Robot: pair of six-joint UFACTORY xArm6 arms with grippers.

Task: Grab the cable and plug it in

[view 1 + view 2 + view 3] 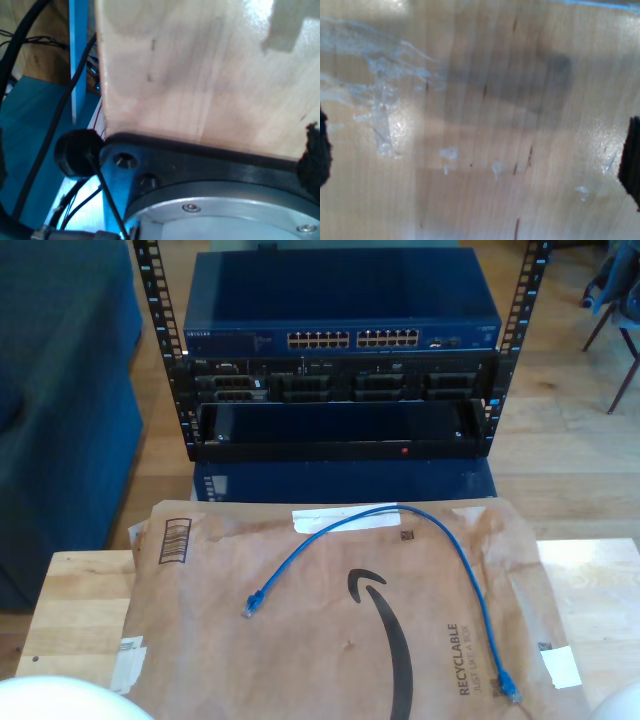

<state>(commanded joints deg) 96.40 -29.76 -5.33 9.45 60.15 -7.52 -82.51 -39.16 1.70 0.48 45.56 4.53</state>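
The bright-blue cable (471, 571) lies in a loose arc on a brown paper mailer (340, 640) in the exterior view. One plug (250, 605) rests towards that view's left, the other plug (511, 693) near its lower right. My first gripper (157, 155) hangs over bare wood beside a black base plate (210, 162); dark fingertips (312, 150) sit far apart with nothing between them. My second gripper (477, 155) is open above scuffed wood, its pads (631, 160) at the picture's edges. Neither gripper touches the cable.
Behind the table stands a rack with a blue network switch (340, 300), its row of ports (352, 340) facing the camera, and darker units below. White arm parts (60, 702) show at both lower corners of the exterior view. Black robot cables (47, 135) run past the base.
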